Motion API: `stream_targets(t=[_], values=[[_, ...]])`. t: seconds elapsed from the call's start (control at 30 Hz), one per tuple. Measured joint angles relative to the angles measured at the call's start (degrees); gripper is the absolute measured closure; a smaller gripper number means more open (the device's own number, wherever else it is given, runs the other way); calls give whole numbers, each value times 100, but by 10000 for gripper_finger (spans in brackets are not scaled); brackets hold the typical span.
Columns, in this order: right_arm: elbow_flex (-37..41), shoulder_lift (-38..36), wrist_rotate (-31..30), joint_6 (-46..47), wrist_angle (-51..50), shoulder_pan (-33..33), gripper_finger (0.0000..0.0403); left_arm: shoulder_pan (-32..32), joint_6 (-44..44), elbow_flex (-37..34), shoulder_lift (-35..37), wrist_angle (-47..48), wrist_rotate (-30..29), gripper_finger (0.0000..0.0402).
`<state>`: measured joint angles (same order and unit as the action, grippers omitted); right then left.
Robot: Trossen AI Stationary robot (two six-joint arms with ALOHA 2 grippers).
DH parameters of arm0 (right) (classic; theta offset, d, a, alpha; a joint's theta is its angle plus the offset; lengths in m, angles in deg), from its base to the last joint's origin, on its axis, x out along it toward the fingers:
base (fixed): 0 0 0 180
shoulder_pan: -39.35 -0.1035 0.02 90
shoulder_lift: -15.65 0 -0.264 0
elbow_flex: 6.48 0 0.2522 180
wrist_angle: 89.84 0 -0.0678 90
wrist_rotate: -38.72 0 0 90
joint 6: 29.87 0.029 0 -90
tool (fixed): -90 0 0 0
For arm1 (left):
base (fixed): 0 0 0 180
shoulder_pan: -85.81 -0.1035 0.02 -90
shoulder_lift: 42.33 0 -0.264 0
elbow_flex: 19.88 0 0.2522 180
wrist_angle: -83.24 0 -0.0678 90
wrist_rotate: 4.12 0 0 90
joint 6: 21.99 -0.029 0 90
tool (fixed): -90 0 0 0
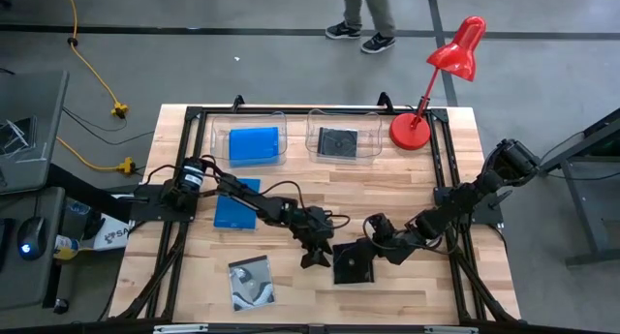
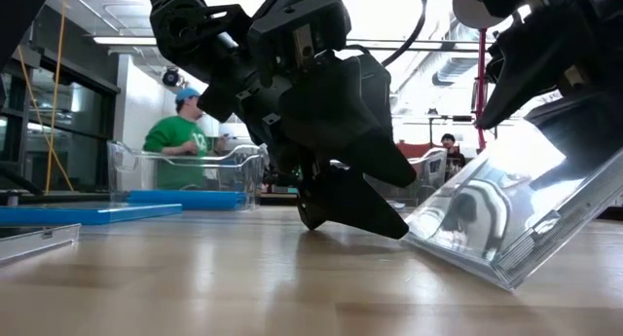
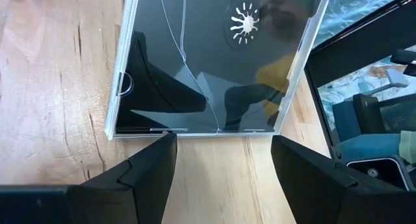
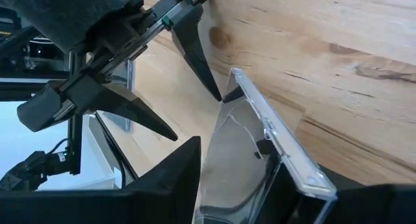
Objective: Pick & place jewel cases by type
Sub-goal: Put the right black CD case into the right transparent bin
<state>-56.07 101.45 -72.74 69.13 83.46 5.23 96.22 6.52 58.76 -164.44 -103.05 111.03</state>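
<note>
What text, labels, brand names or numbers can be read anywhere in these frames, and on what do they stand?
None can be read for certain.
White label at the table's left edge, by the left arm's base: print too small to read.
Black jewel case in front of the left gripper: no print, only a hub and reflections.
Blue jewel case in the clear tub: no visible print.

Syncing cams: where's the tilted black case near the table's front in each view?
High: black case, front centre, at the right hand.
Low: right side, tilted, one edge on the table, reflective face showing.
Left wrist: fills the upper middle, hub visible, beyond the open left hand.
Right wrist: clear edge up through the centre, between that hand's fingers.
Shared landmark: left hand's dark fingers beside the case.
</note>
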Motion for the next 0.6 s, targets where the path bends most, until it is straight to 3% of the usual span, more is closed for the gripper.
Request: stream_targets(t=[0.37,0.6], values=[[-7,-4,-20,-82,-6,-2,351,-69,-125,-2,1,32,164,154],[-11,-11,-150,-122,-12,0,398,-439,-514,-23,147,127,793,154]])
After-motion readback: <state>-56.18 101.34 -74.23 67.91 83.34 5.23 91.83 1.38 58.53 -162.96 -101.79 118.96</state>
